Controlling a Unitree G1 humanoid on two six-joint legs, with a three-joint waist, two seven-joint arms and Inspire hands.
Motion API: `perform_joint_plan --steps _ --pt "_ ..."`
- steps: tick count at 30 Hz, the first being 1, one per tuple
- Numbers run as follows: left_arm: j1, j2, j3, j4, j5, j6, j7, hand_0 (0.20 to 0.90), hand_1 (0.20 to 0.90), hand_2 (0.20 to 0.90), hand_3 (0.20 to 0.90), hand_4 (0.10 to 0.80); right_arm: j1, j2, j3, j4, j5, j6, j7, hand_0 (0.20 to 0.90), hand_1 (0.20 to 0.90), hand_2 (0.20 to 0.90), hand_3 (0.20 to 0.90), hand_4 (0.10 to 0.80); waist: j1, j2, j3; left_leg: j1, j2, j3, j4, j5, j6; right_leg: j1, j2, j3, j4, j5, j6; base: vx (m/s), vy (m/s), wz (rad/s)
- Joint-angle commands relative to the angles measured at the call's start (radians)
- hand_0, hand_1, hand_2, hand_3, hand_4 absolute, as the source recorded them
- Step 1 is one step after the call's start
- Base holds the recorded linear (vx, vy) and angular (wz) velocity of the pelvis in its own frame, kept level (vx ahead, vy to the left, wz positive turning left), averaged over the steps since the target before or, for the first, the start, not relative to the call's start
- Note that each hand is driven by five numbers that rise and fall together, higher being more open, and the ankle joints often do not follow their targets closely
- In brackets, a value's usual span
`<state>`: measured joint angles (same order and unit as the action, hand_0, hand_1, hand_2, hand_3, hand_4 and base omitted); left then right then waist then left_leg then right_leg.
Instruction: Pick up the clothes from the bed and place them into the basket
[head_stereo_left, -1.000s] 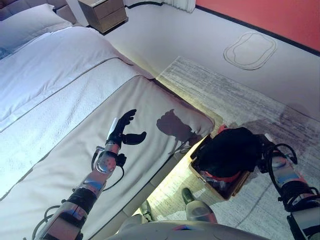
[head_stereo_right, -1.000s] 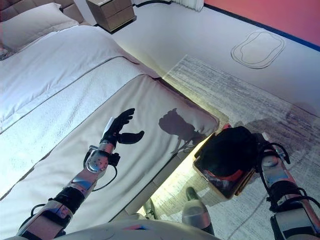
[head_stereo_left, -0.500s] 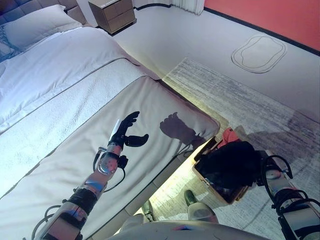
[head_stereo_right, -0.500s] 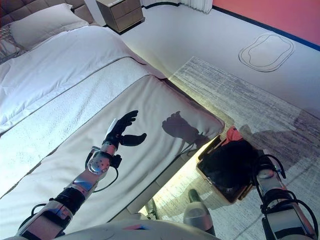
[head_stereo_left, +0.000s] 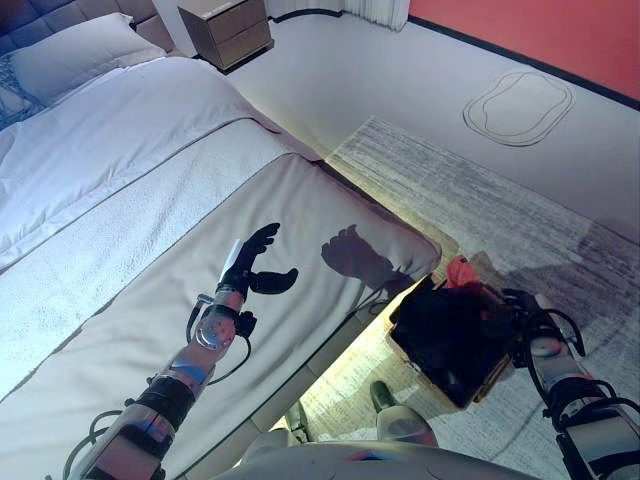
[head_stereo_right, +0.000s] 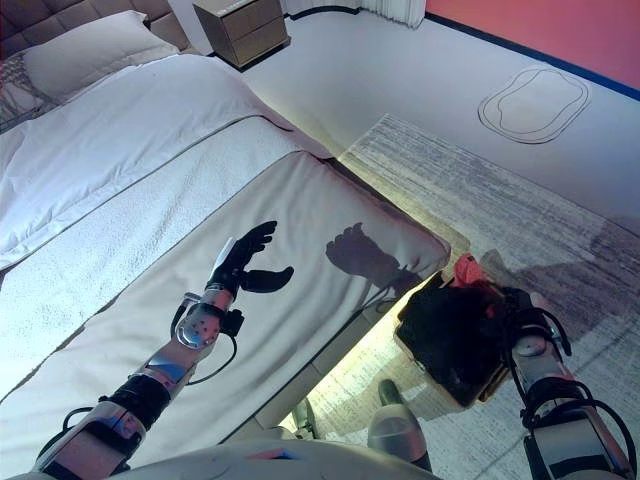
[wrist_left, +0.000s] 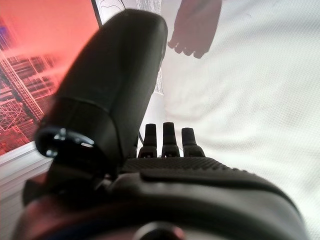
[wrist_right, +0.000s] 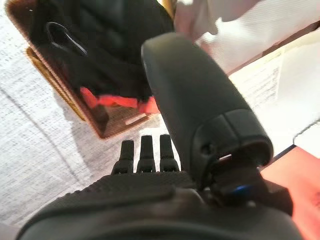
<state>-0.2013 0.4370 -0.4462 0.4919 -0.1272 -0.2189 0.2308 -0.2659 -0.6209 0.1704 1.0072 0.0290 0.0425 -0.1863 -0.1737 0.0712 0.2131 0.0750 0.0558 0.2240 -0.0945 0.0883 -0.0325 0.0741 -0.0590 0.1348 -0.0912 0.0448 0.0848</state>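
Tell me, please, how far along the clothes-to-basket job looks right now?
Nearly finished, it seems. The black garment and a red one already lie in the basket beside the bed. Both the left hand and the right hand are open and empty. No clothes remain visible on the bed.

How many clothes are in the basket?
2 that show: a black garment heaped on top and a red one poking out at the basket's far edge. More may lie hidden underneath.
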Motion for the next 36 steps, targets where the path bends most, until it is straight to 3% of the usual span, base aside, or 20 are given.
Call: perform_joint_plan --steps 1,11,18,26,36 --pt "-0.090 0.010 -0.001 -0.018 -0.016 -0.107 0.033 0.900 0.900 0.900 0.900 0.800 -0.034 -0.044 -0.039 -0.026 0.000 -0.065 -0.057 0.900 0.900 0.900 0.900 0.800 0.021 -0.014 -0.028 0.055 -0.040 -0.052 0.014 -0.133 0.034 -0.071 0.049 -0.033 0.022 0.050 -0.006 0.000 0.000 0.00" --pt "-0.067 0.011 0.030 -0.024 -0.024 -0.098 0.040 0.900 0.900 0.900 0.900 0.800 -0.005 -0.022 -0.045 -0.068 0.025 -0.092 -0.077 0.900 0.900 0.900 0.900 0.800 0.034 -0.032 -0.045 0.067 -0.035 -0.069 0.010 -0.133 0.032 -0.053 0.047 -0.042 0.019 0.047 -0.010 0.003 -0.003 0.01" --pt "-0.019 -0.011 0.069 0.005 -0.058 -0.097 0.032 0.900 0.900 0.900 0.900 0.800 0.005 0.015 -0.035 -0.263 0.055 -0.123 -0.143 0.900 0.900 0.900 0.900 0.800 0.045 -0.039 -0.059 0.075 -0.033 -0.089 0.009 -0.128 0.029 -0.038 0.048 -0.059 0.024 0.039 -0.019 0.013 0.012 0.04" --pt "0.069 -0.080 0.104 0.050 -0.066 -0.133 0.034 0.900 0.900 0.900 0.900 0.800 0.034 0.067 0.040 -0.543 -0.178 -0.177 -0.188 0.900 0.900 0.900 0.900 0.800 0.083 -0.049 -0.074 0.058 -0.046 -0.161 0.007 -0.120 0.027 -0.015 0.039 -0.103 0.017 0.024 -0.025 0.015 0.030 0.18" --pt "0.175 -0.096 0.153 0.039 -0.055 -0.164 0.012 0.900 0.900 0.900 0.900 0.800 0.079 0.057 0.119 -0.699 -0.410 -0.233 -0.187 0.900 0.900 0.900 0.900 0.800 0.157 -0.068 -0.109 0.029 -0.058 -0.233 0.007 -0.103 0.029 0.011 0.020 -0.190 0.007 -0.004 -0.026 0.019 0.031 0.34"
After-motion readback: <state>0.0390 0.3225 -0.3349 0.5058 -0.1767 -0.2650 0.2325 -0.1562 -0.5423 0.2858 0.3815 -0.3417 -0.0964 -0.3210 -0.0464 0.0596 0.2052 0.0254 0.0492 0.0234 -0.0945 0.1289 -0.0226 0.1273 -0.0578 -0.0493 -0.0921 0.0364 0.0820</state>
